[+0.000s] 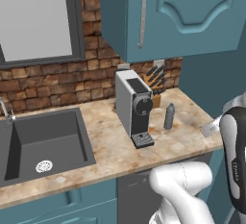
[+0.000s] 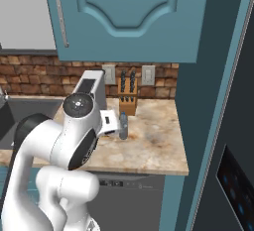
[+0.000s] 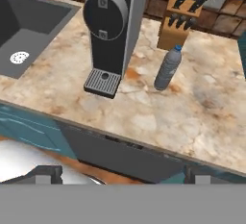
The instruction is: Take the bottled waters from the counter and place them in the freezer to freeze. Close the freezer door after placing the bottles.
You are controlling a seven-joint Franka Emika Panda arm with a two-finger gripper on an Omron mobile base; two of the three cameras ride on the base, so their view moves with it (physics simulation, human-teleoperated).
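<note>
My jaws (image 3: 120, 174) stand wide apart, holding nothing, hanging out in front of the desk (image 3: 202, 117) above the dark dishwasher front (image 3: 120, 153) and looking down at the stone top. One water bottle (image 3: 168, 68) stands upright on the desk, grey-blue with a blue cap, just to the right of the coffee machine (image 3: 113, 26) and in front of the knife block (image 3: 180, 16) (near both, touching neither as far as I can see). In the left base view the same bottle (image 1: 169, 117) sits between the coffee machine (image 1: 133, 106) and the desk's right end, with the knife block (image 1: 154, 86) behind it against the brick wall (image 1: 48, 86). From the right base view the bottle (image 2: 123, 126) peeks out just past my white arm (image 2: 74, 141), the knife block (image 2: 128, 96) behind it. The sink (image 1: 41, 143) lies well to the left of the coffee machine, sunk into the desk. Teal wall cupboards (image 1: 178, 11) hang above. At the far right of the right base view stands the tall dark freezer door (image 2: 233, 165) with its small black control panel (image 2: 234, 185), well apart from the bottle.
</note>
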